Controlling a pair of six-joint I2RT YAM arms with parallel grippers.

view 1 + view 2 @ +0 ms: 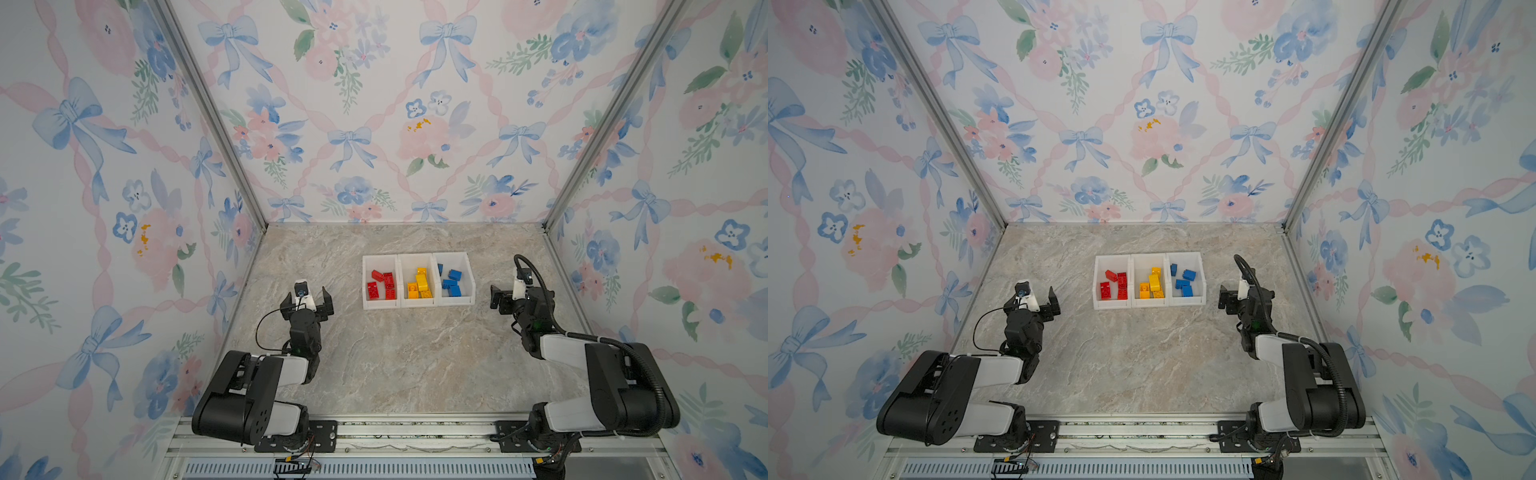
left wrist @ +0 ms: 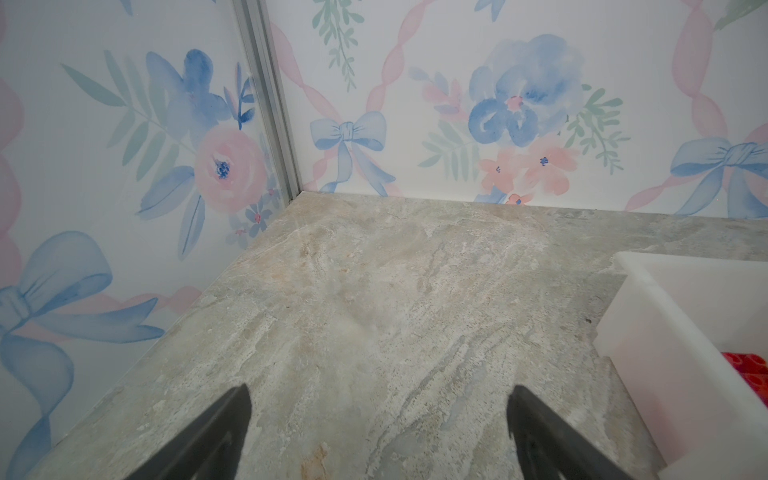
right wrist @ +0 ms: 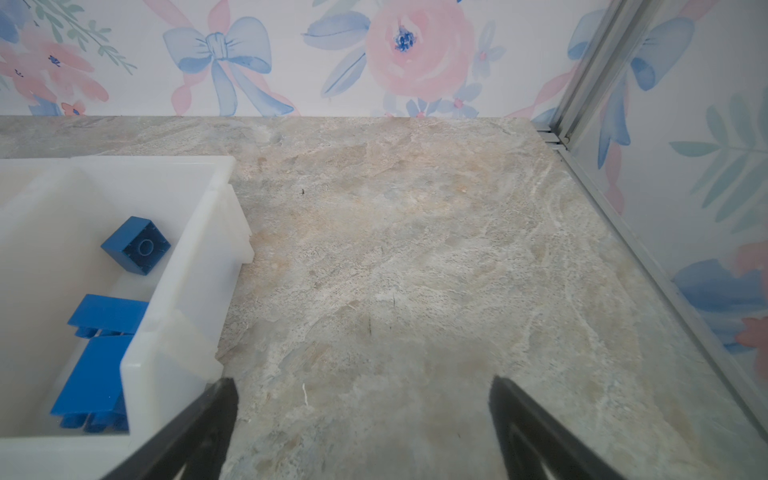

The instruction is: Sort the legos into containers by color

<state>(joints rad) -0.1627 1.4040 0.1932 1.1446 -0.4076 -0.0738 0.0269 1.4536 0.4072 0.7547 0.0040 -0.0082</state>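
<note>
Nearest us, both arms are folding back at the front edge of the counter (image 1: 395, 365).

Left pincer (image 1: 307, 297): we are seeing it spread wide, nothing between its fingers. It is sitting left of the containers (image 1: 418, 305) and apart from them. In its wrist view the left pincer (image 2: 380, 392) is framing only bare counter, with a corner of the nearest bin at the edge.

Right pincer (image 1: 509, 297): we are reading it as spread wide and empty too, near the right end of the containers. In its wrist view the right pincer (image 3: 362, 381) is pointing at bare counter beside the end bin.

Further back, the containers are standing in one row in both top views, three joined white bins.
- Left bin: the red bricks (image 1: 382, 286) are lying here.
- Middle bin: the yellow bricks (image 1: 420, 283) are piling together.
- Right bin: the blue bricks (image 1: 451, 283) are lying here, some upside down in the right wrist view (image 3: 137, 245).

Every brick we are seeing is inside a bin of its own color.

Farthest back, floral wallpaper (image 1: 374, 124) is covering the walls.
</note>
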